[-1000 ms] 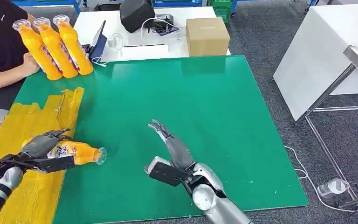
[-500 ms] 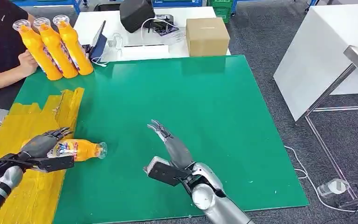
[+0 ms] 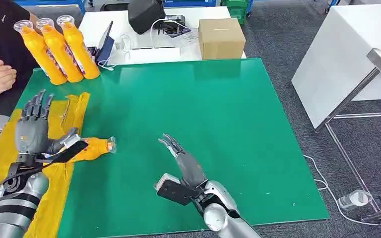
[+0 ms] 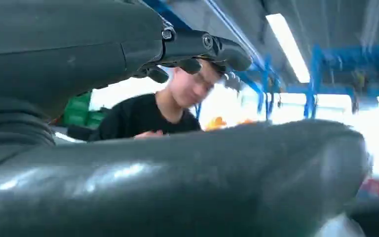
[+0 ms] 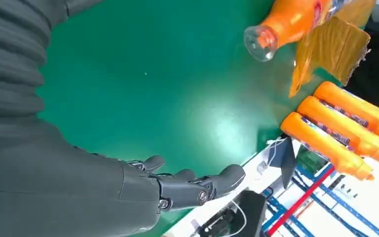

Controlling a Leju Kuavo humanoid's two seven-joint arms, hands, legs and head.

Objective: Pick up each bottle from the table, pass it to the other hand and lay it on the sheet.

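An orange bottle lies on its side, its body on the edge of the yellow sheet and its clear cap end out over the green mat. My left hand is raised beside it with fingers spread and nothing in them; its thumb crosses in front of the bottle's body. My right hand hovers open over the mat, well to the right of the bottle, fingers stretched out. Three more orange bottles are side by side at the mat's far left corner.
A person sits at the far left, one hand near the three bottles. Behind the mat a white table carries a cardboard box, a dark bag and cables. Another white table stands to the right.
My left hand has let go of the bottle, lifted and spread its fingers. The bottle now lies further up the sheet's edge. The person's hand has drawn back. My right hand barely moved.
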